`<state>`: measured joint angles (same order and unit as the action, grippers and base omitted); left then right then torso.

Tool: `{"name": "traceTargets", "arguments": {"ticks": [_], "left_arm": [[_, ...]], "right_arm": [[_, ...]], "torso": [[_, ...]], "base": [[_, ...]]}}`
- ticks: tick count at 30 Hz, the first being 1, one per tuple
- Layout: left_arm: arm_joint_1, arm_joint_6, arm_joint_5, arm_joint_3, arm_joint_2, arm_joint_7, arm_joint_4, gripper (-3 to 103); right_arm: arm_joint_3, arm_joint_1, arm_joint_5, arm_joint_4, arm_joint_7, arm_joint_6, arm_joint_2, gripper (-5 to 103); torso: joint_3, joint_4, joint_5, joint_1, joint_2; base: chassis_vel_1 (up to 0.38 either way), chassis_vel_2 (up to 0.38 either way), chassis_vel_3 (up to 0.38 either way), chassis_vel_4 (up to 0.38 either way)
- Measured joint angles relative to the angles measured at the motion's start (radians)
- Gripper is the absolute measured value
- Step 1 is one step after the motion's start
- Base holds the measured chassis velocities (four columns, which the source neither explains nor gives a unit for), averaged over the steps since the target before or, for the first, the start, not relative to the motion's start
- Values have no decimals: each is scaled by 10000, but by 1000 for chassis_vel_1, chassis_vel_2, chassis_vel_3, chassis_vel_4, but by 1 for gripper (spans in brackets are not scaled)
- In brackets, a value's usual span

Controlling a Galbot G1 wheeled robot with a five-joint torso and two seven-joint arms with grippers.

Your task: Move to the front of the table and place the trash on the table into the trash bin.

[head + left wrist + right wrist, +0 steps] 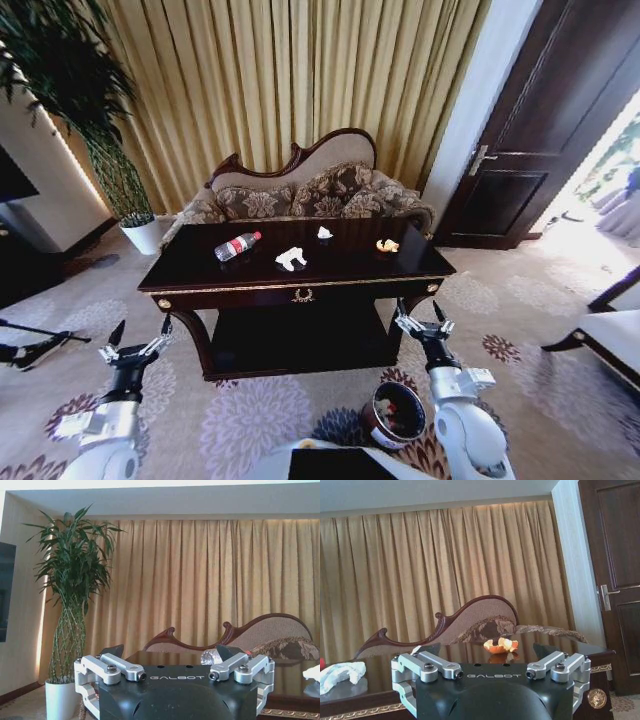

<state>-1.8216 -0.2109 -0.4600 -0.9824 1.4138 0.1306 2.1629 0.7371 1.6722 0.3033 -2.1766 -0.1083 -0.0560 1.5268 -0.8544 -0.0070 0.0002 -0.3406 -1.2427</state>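
Trash, a bottle (237,246), white paper scraps (291,259) and an orange scrap (387,245), lies on your table (300,281), bin (393,415) on the carpet below its front-right, your left gripper (136,341) and right gripper (423,320) held level before the table's front corners, both spread, empty.

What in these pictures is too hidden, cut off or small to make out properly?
- Trash bin: head view; contents too small to identify.
- Bottle: left wrist view; the left gripper hides most of it.
- Bottle label wording: head view; too small.
- Paper scrap: left wrist view; cut by the edge.
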Motion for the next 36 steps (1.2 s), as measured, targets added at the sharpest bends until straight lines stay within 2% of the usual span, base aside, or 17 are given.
{"name": "traceTargets", "arguments": {"ticks": [5, 36], "left_arm": [[-51, -71, -8, 0, 58, 44, -6, 100], [12, -107, 61, 24, 95, 60, -68, 100]], "right_arm": [[90, 17, -85, 13, -138, -241, 21, 100], [74, 50, -279, 343, -355, -642, 42, 100]], "torso": [[2, 0, 0, 2, -1], [1, -1, 0, 1, 0]], "base": [[0, 0, 0, 0], [0, 0, 0, 0]]}}
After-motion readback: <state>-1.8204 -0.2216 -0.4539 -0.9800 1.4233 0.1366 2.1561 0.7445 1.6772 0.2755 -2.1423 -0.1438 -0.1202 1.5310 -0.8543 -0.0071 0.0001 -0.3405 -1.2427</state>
